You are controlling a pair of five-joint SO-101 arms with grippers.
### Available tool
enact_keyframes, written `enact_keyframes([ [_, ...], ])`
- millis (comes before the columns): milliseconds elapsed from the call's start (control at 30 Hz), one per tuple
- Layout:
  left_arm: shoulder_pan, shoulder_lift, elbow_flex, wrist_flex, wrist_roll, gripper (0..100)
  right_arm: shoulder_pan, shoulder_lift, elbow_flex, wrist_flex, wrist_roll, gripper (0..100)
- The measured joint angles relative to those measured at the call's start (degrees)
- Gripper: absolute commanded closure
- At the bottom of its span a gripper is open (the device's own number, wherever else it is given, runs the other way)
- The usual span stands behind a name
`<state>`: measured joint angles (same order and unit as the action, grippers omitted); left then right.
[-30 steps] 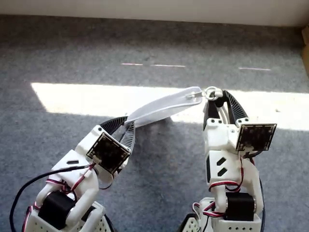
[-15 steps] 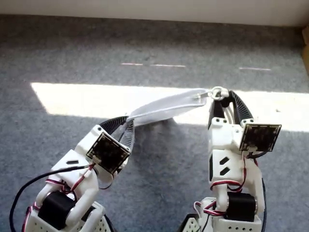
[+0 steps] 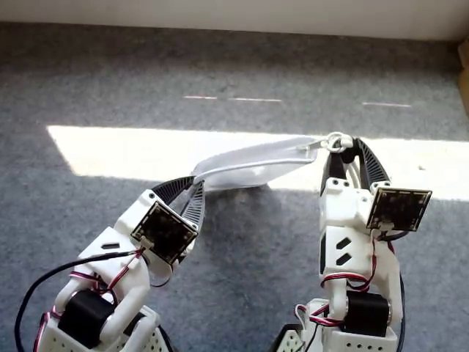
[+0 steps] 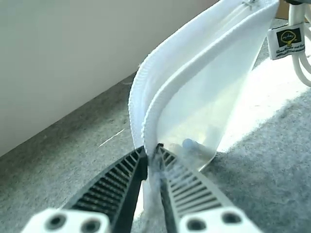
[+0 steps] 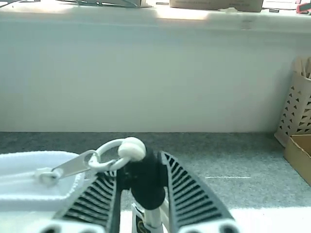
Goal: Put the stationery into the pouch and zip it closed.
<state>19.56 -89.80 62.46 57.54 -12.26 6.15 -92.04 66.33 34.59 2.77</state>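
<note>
A: The pouch [image 3: 249,165], translucent white, is seen strung between the two arms over the middle of the grey carpeted bench [image 3: 242,66], across the sunlit band [image 3: 117,150].

B: And the left end effector [image 3: 192,192]?

A: Pressed together on the pouch's near-left end. In the left wrist view the fabric edge is pinched right between the ribbed black fingers [image 4: 116,182] of the left end effector [image 4: 151,153], and the pouch [image 4: 204,97] rises away from them.

B: Anything seen inside?

A: A small bluish thing [image 4: 188,143] is made out through the wall, low in the pouch; what it is cannot be told. A printed label [image 4: 286,41] hangs at the far end.

B: Over to the right side.

A: The right end effector [image 3: 350,147] is clamped at the pouch's other end, on the zip pull [image 3: 337,141]. From its wrist view, a black knob [image 5: 143,179] is gripped by the right end effector [image 5: 141,160], with the zip pull [image 5: 77,165] and its white bead [image 5: 132,147] just above, joined to the pouch [image 5: 34,179].

B: Is the zip fully shut?

A: That cannot be told.
</note>
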Motion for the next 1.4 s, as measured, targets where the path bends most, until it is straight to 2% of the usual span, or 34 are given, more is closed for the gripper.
enact_keyframes([
  [133, 0.00, 0.00, 0.00, 0.00, 0.00, 99, 1.67, 0.00, 0.00, 0.00, 0.09, 99.2],
  [200, -0.35, -0.09, 0.09, 0.35, 0.00, 99, 4.92, 0.00, -0.18, -1.14, -0.09, 99.2],
  [300, -3.60, -0.62, 0.18, 0.44, 0.09, 99, 8.53, -0.35, -0.18, -2.46, -0.18, 99.2],
  [833, -4.66, -0.62, 0.18, 0.44, 0.00, 99, 9.05, -0.09, -0.18, -2.81, -0.18, 99.2],
  [1033, -5.19, -0.62, 0.18, 0.44, 0.00, 99, -1.14, -1.32, 2.81, -3.60, -0.35, 99.2],
  [1200, -12.40, -0.62, 0.18, -0.44, 4.84, 99, -11.34, -1.85, 3.52, -3.96, -0.35, 98.5],
  [1333, -18.90, -0.62, 0.18, -3.25, 9.58, 99, -20.04, -1.93, 3.43, -3.16, -0.35, 89.8],
  [1400, -21.71, -0.62, 0.18, -3.96, 12.13, 99, -25.14, -1.93, 3.34, -1.58, -0.35, 89.1],
])
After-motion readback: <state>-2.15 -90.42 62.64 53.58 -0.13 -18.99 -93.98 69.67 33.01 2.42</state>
